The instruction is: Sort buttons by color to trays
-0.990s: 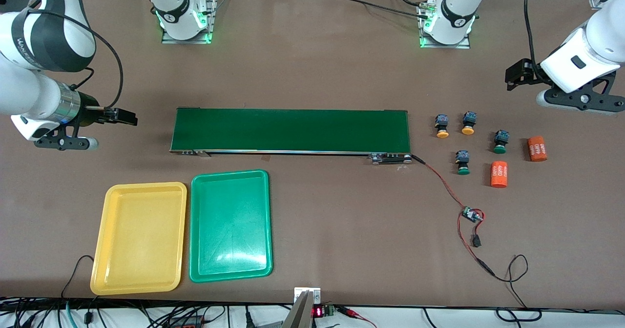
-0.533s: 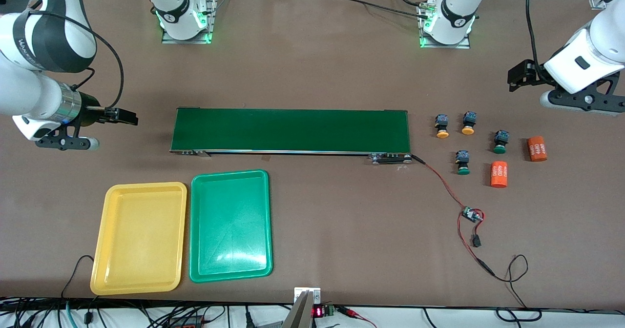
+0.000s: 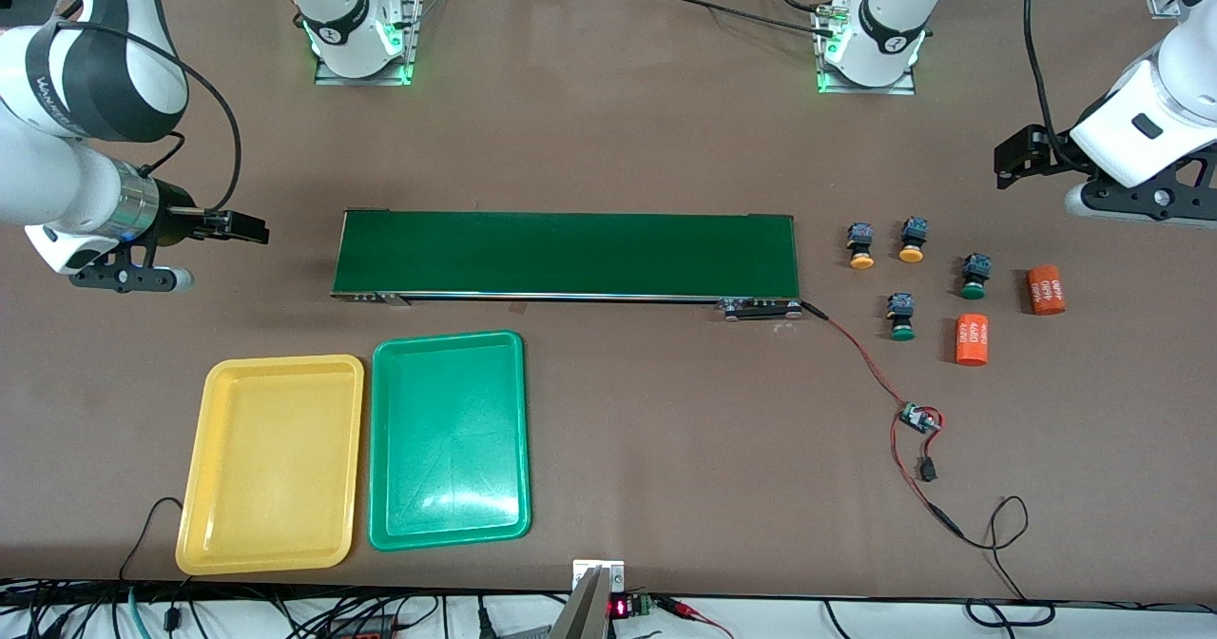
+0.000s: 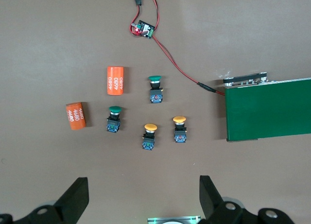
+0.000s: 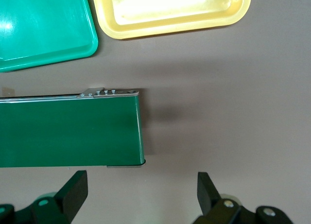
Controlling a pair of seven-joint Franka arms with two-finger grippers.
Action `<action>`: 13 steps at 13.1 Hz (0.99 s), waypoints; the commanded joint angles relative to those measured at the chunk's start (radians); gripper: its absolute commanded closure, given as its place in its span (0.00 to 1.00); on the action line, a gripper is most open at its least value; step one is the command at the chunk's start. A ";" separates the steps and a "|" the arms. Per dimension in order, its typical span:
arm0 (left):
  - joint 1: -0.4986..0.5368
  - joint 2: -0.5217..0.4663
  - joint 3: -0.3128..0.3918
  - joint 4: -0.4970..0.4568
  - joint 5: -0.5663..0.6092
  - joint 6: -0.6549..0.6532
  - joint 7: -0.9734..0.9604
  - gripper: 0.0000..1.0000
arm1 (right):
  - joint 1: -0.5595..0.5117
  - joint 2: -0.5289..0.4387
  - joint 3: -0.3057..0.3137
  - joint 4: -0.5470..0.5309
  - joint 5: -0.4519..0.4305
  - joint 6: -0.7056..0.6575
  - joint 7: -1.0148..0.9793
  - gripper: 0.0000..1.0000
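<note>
Four buttons [image 3: 908, 268] lay grouped on the counter [image 3: 618, 145]; both tools, left [image 4: 143, 199] and right [image 5: 141, 197], were held wide, empty.

Two orange cylinders carry white numerals. On the cylinder nearer the front camera [image 4: 115, 80], the left wrist view shows "4680" printed twice along its side, the two lines running lengthwise. The other orange cylinder [image 4: 76, 116], which lies toward the left arm's end of the table, bears the same "4680" in white, also repeated. In the front view the same white print shows on both cylinders [image 3: 972, 338] [image 3: 1045, 290] but is too small to read there. A small red digital display [image 3: 618, 607] glows at the table's near edge; its digits cannot be made out.
</note>
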 commanded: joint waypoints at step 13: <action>0.203 0.323 0.006 -0.380 0.122 0.791 0.154 0.00 | -0.003 0.036 0.003 -0.019 -0.003 0.050 0.013 0.00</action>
